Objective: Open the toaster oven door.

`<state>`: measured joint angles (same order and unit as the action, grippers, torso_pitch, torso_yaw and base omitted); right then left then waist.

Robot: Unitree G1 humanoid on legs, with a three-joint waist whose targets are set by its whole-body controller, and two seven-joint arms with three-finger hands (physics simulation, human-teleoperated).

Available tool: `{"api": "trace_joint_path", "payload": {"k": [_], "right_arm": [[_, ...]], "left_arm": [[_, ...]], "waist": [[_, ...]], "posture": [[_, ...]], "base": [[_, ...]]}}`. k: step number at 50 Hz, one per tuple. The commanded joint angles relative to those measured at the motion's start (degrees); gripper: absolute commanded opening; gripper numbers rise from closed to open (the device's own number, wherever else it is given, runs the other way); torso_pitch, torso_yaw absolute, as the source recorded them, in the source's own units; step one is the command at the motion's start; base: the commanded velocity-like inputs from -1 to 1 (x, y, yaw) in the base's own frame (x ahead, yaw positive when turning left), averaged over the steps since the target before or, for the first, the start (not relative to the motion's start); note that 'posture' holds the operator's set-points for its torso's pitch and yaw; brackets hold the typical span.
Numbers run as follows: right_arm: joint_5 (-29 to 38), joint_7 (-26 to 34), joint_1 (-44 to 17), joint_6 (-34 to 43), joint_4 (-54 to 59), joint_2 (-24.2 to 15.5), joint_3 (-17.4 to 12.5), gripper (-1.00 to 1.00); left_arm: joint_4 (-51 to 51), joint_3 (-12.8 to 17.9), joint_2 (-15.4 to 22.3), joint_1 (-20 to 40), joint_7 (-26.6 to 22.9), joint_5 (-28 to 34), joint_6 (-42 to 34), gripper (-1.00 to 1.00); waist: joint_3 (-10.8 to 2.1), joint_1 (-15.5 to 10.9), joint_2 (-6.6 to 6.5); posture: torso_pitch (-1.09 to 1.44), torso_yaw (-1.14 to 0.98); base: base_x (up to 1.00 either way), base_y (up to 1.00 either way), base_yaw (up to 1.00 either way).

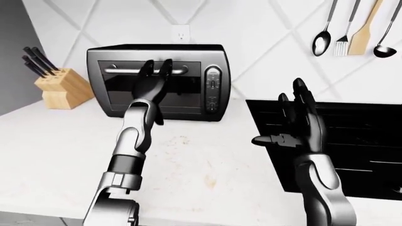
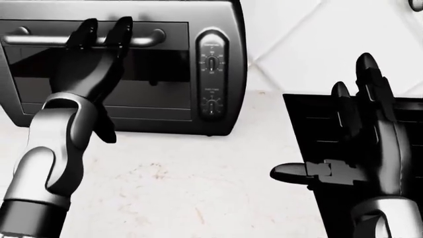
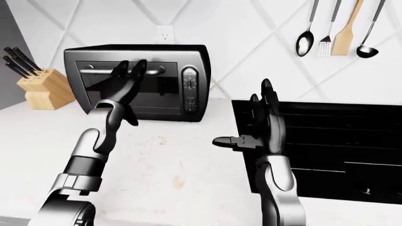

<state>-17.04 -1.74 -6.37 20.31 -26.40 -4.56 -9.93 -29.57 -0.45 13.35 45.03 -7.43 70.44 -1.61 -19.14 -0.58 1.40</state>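
Observation:
The black toaster oven (image 1: pixel 188 59) stands on the white counter (image 1: pixel 62 150) against the wall, its door shut. A silver bar handle (image 1: pixel 119 71) runs along the top of the dark glass door (image 1: pixel 185 94). My left hand (image 1: pixel 157 66) reaches up to the door, and its straight, open fingers (image 2: pixel 119 29) lie across the middle of the handle without curling round it. My right hand (image 1: pixel 279 115) is open and empty, fingers pointing up and thumb out to the left. It hangs in the air to the right of the oven, over the edge of the black cooktop (image 1: pixel 364 141).
A wooden knife block (image 1: pixel 61 87) stands left of the oven. The oven's control knobs (image 2: pixel 211 82) sit on its right panel. Utensils (image 1: pixel 355 28) hang on the wall at the top right. A wall outlet (image 1: pixel 181 32) is above the oven.

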Motion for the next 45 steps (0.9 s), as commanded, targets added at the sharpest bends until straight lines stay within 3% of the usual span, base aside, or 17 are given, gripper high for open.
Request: {"api": "trace_joint_path", "payload": {"k": [1,14,15,17,22,29,45], "right_arm": [[-0.13,0.16,-1.54,-1.63,-1.74,-0.3,-0.05,1.0],[-0.08,0.4,-1.49,-2.99,-0.25,-0.27,0.06,1.0],[-0.1,0.39,-1.49,-2.97,-0.27,-0.27,0.06,1.0],[-0.15,0.34,-1.48,-2.87,-0.36,-0.29,0.03,1.0],[-0.11,0.34,-1.34,-2.96,-0.33,-0.23,0.1,1.0],[-0.15,0.32,-1.39,-2.96,-0.24,-0.22,0.11,1.0],[-0.23,0.3,-1.46,-3.19,0.01,-0.22,0.13,1.0]], "left_arm": [[-1.02,0.22,0.47,2.94,0.75,-0.12,0.27,1.0],[-9.0,-0.5,0.72,6.21,3.99,-0.63,0.87,1.0],[-9.15,-0.53,0.74,6.28,4.04,-0.63,0.89,0.97],[-9.38,-0.57,0.78,6.36,4.03,-0.65,0.97,0.64],[-9.65,-0.69,0.75,6.26,4.06,-0.6,0.96,0.37],[-11.12,-0.83,0.86,6.92,4.54,-0.48,1.31,0.22],[-10.81,-0.87,0.79,6.16,4.49,-0.31,1.35,0.15]], "waist": [[-0.01,0.14,0.05],[0.13,0.18,-0.13],[0.14,0.19,-0.14],[0.15,0.2,-0.16],[0.07,0.27,-0.22],[-0.25,0.33,-0.31],[-0.53,0.34,-0.33]], "posture": [[-0.45,0.0],[-0.45,0.0],[-0.45,0.0],[-0.45,0.0],[-0.45,0.0],[-0.45,0.0],[-0.45,0.0]], "base": [[0.0,0.0,0.0],[0.0,0.0,0.0],[0.0,0.0,0.0],[0.0,0.0,0.0],[0.0,0.0,0.0],[0.0,0.0,0.0],[0.0,0.0,0.0]]}}
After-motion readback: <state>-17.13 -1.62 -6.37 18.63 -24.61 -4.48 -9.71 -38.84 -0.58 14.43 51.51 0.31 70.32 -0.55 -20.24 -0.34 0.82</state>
